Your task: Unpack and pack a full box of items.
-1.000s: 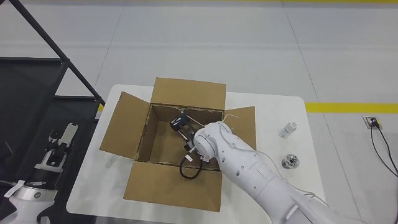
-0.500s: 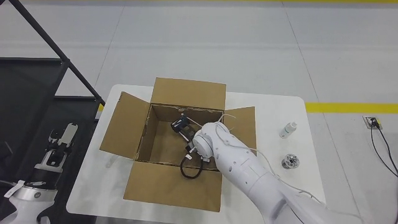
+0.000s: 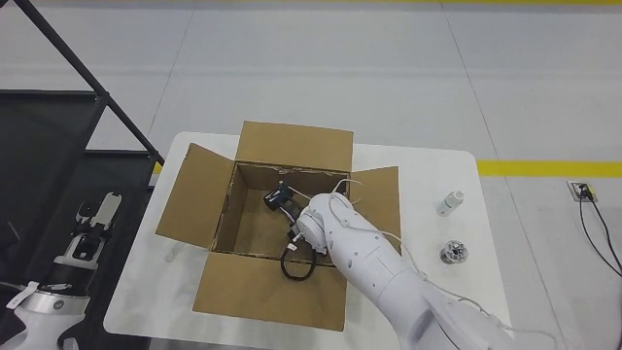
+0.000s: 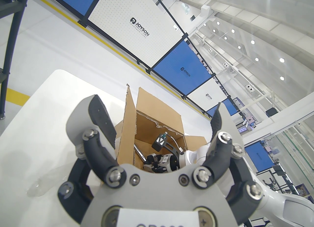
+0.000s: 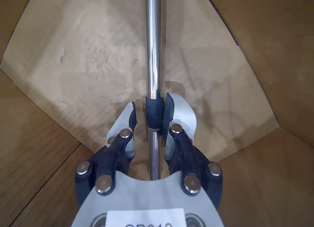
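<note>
An open cardboard box (image 3: 294, 144) stands on the white table (image 3: 428, 170). My right arm reaches down into it. Inside, my right gripper (image 5: 150, 101) straddles a shiny metal rod (image 5: 152, 41) that lies on the box floor (image 5: 98, 48). The rod's black band (image 5: 153, 111) sits between the fingers. One finger pad (image 5: 168, 112) touches the band, and a narrow gap separates the other pad (image 5: 132, 116) from it. My left gripper (image 4: 158, 101) stands open and holds nothing, raised beside the table, facing the box (image 4: 157, 115).
A small white bottle (image 3: 449, 202) and a round metal piece (image 3: 452, 251) sit on the table to the right of the box. The four flaps are folded outward. A black frame (image 3: 97, 97) stands left of the table.
My right wrist has shifted slightly to the left inside the box. Nothing else has moved.
</note>
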### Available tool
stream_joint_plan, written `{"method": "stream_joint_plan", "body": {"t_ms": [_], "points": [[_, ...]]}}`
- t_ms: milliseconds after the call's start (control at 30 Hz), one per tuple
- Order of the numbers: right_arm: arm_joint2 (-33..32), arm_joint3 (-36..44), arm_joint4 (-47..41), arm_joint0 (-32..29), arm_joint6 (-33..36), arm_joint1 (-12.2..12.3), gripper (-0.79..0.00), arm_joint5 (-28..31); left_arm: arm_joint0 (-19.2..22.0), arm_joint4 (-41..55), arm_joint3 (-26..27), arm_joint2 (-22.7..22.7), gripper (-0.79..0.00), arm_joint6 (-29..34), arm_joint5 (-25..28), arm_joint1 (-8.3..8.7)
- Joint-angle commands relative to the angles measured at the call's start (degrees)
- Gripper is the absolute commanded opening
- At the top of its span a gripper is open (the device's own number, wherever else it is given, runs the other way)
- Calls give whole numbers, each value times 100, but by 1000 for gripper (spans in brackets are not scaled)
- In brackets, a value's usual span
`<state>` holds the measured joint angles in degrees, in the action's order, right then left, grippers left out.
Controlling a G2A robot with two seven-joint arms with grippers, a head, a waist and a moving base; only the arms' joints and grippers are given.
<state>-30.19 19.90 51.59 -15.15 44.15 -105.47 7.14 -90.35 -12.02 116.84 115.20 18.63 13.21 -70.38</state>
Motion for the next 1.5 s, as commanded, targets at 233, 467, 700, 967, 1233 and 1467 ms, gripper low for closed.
{"method": "stream_joint_plan", "body": {"t_ms": [233,467,700,967,1233,1467], "points": [[-125,-246,-153,143,-203,-120,-785,173,0,0,0,0,0,0,0,0],[-472,50,-599,403,-299,-32,-785,918,0,0,0,0,0,0,0,0],[-849,1078,-600,319,-23,297,-785,1119,0,0,0,0,0,0,0,0],[-2146,4390,302,-1024,963,1210,-785,558,0,0,0,0,0,0,0,0],[-3901,8573,1858,-3519,1735,1833,-785,-197,0,0,0,0,0,0,0,0],[-5029,10078,2388,-4952,1632,2005,-785,-771,0,0,0,0,0,0,0,0]]}}
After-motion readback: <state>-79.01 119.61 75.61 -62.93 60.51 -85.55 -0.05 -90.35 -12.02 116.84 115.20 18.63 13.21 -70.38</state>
